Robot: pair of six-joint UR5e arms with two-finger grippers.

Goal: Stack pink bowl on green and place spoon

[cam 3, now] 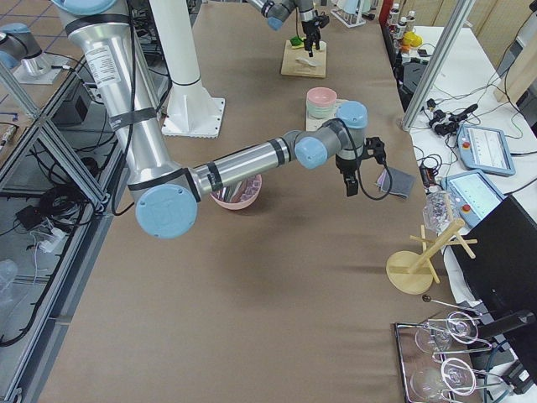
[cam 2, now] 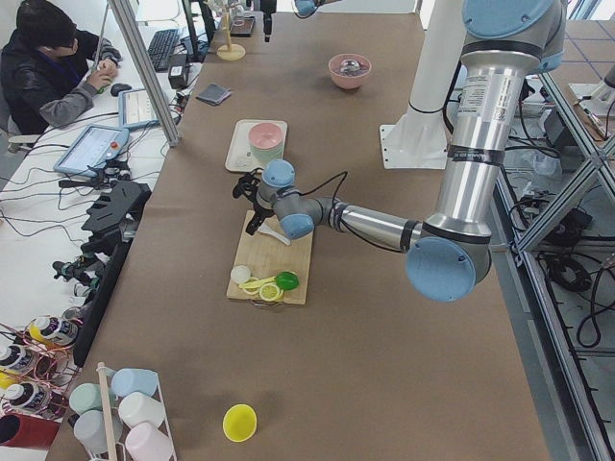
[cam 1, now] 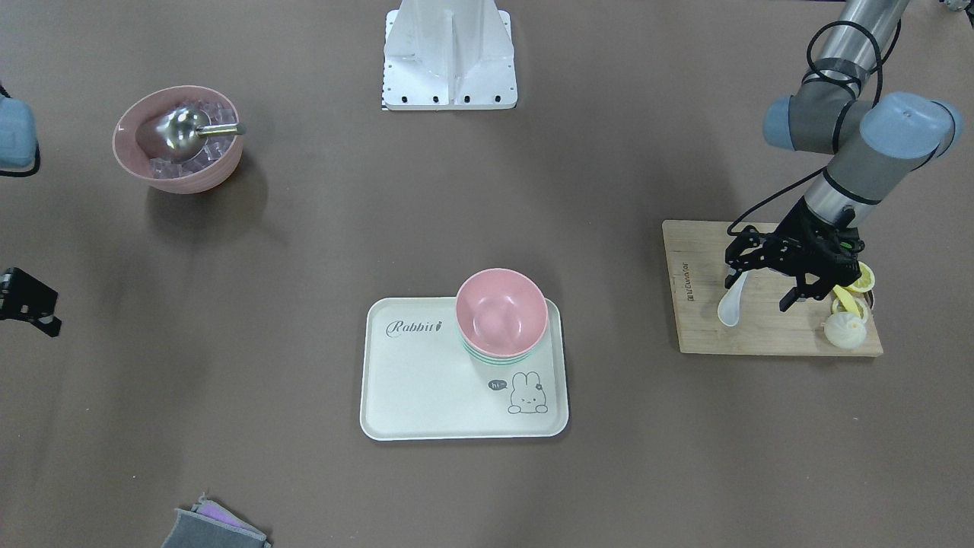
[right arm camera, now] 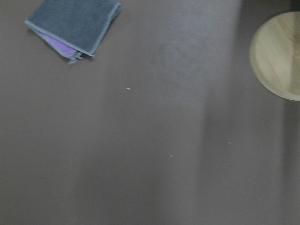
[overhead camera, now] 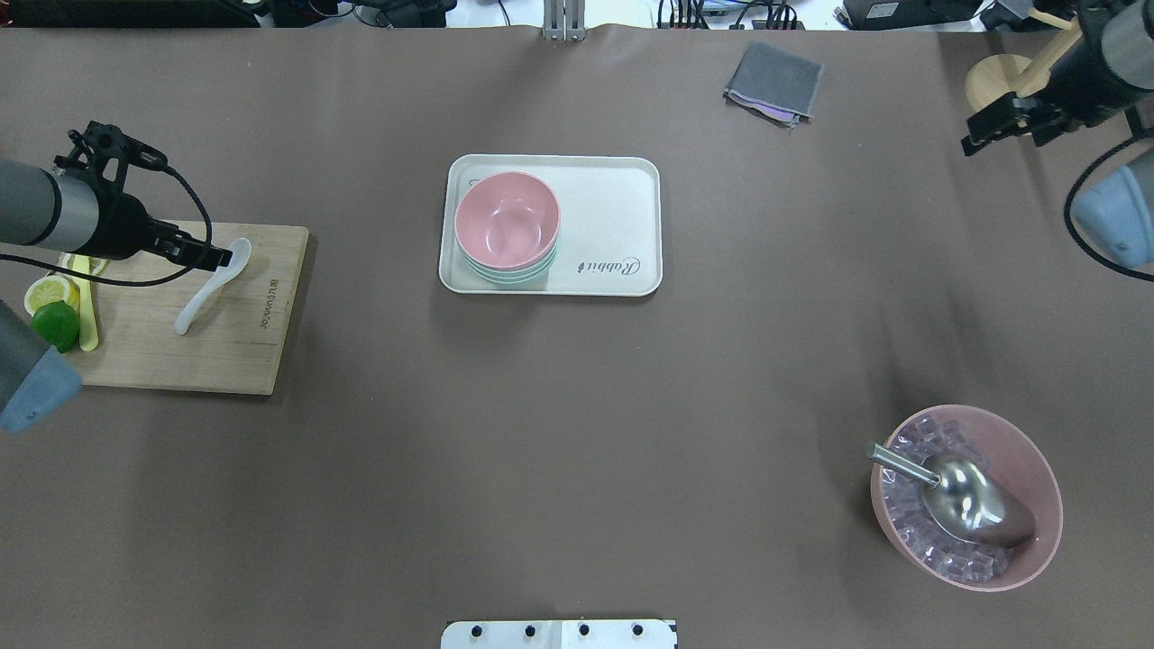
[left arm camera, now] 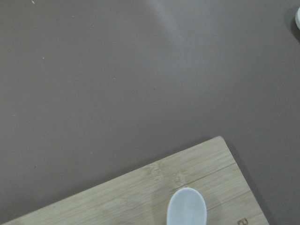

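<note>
Now the left gripper (cam 1: 759, 293) is hanging low over the spoon (overhead camera: 209, 293). The spoon is lying on the board (overhead camera: 225, 361) at the table's left, handle toward the robot and scoop pointing far and right. The fingers are standing well apart and gripping nothing. Whether either is touching the spoon I cannot tell.

I judge the pick-up to be the step in hand, since the pink bowl (overhead camera: 505, 221) is already sitting in the green (overhead camera: 509, 274) on the tray (overhead camera: 613, 198), farther off and to the right. To do it well, the jaws should be straddling the narrow handle squarely before closing. The sloping scoop would likely be slipping out of a pinch. Then comes a straight lift, high enough to be clearing the tray's rim and the bowl's wall.

At the near right, a large bowl (overhead camera: 1037, 460) is holding ice (overhead camera: 911, 527) and a steel scoop (overhead camera: 969, 500). On the board's left edge, lemon slices (overhead camera: 50, 290), a lime (overhead camera: 56, 323) and a yellow utensil (overhead camera: 87, 315) are lying close under the left arm, so a careless swing could be knocking them. A cloth (overhead camera: 773, 81) is lying beyond the tray. At the far right, the right gripper (overhead camera: 983, 137) is hanging beside a wooden stand (overhead camera: 992, 79); it is wide open.
</note>
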